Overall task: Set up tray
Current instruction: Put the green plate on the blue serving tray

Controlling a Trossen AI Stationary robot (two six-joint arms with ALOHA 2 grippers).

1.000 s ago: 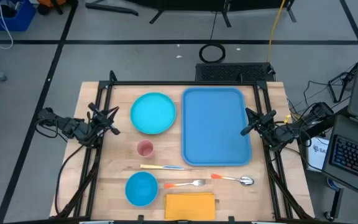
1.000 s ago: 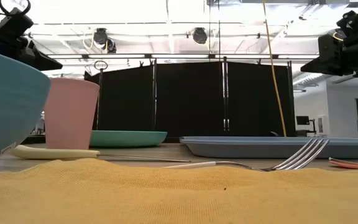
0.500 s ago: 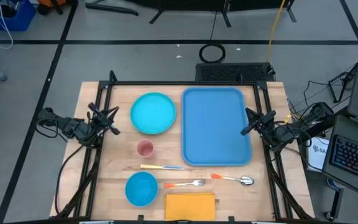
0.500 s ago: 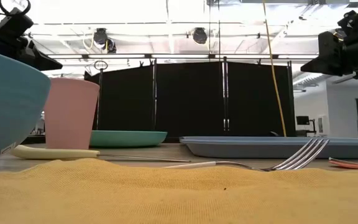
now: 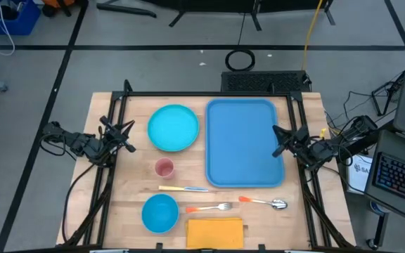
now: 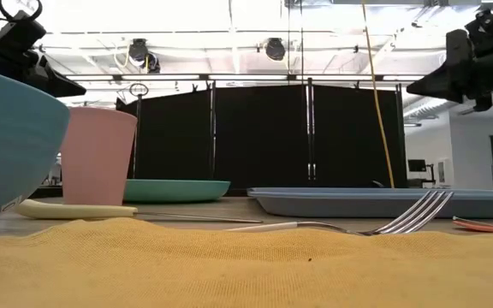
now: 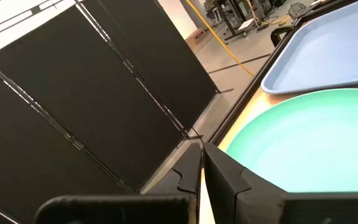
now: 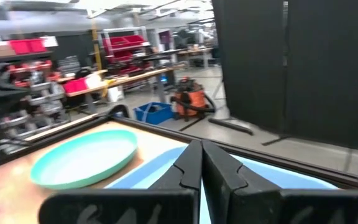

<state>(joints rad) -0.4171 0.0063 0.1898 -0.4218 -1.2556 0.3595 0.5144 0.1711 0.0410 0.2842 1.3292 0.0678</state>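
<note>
A wooden table (image 5: 125,204) stands on a grey floor marked with dark lines, with a black folding screen (image 6: 264,137) behind it in the low view. One tray (image 5: 243,143), large, blue and rimmed, lies flat on the table's right half toward the far edge, with nothing on it. Just left of it sits one round turquoise plate (image 5: 174,128), close to the tray but apart from it. Nearer the front there is one pink cup (image 5: 164,168), one blue bowl (image 5: 159,213) and one yellow-orange napkin (image 5: 215,232). Three pieces of cutlery lie between them: one knife (image 5: 183,188) with a pale handle, one fork (image 5: 208,208) with an orange handle, and one spoon (image 5: 264,202) with an orange handle, just in front of the tray's near edge.

Two arms are present. The left end effector (image 5: 129,135) hangs at the table's left side, just beside the plate, its fingers (image 7: 219,171) nearly together with only a thin gap and nothing between them. The right end effector (image 5: 278,140) hangs above the tray's right edge, raised off it in the low view, its fingers (image 8: 194,165) pressed together and empty.
</note>
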